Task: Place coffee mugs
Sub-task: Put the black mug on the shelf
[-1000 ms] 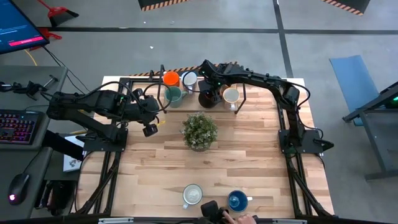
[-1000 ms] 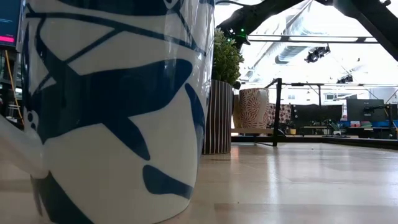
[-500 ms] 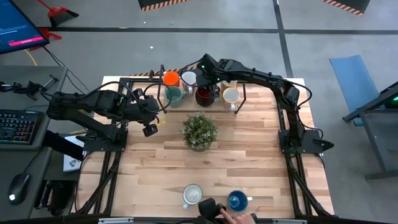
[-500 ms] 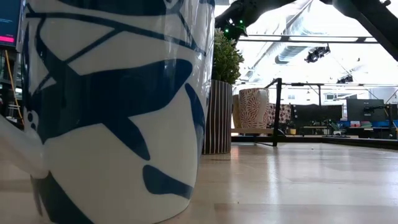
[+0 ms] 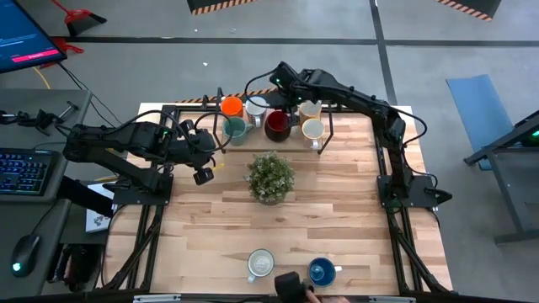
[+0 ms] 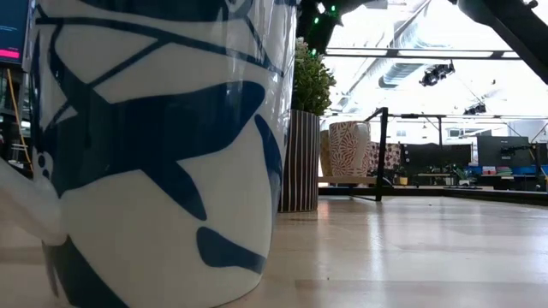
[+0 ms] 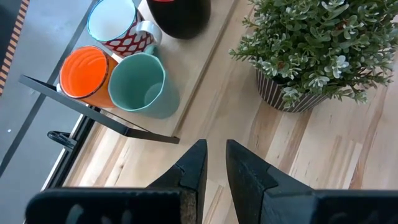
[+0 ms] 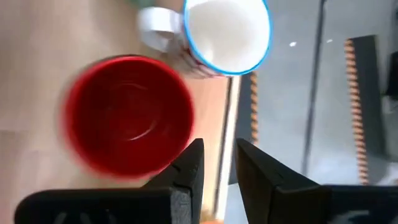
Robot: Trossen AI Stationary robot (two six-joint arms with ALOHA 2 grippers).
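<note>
Dark red mug (image 5: 276, 126) stands on the rack shelf (image 7: 205, 59) among its neighbours. Our right gripper (image 8: 214, 163) hovers above it, fingers narrowly parted, empty. We'd lift straight up, clear of rims. Left gripper (image 7: 213, 163) waits nearby, fingers narrowly parted, empty.

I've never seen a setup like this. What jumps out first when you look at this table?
A cluster of small round mugs on a shelf at the table's far edge: a bright orange mug, a teal-green mug and a dark red mug, with the right gripper above them. A leafy potted plant stands mid-table. At the near edge sit a white mug and a blue mug.
</note>
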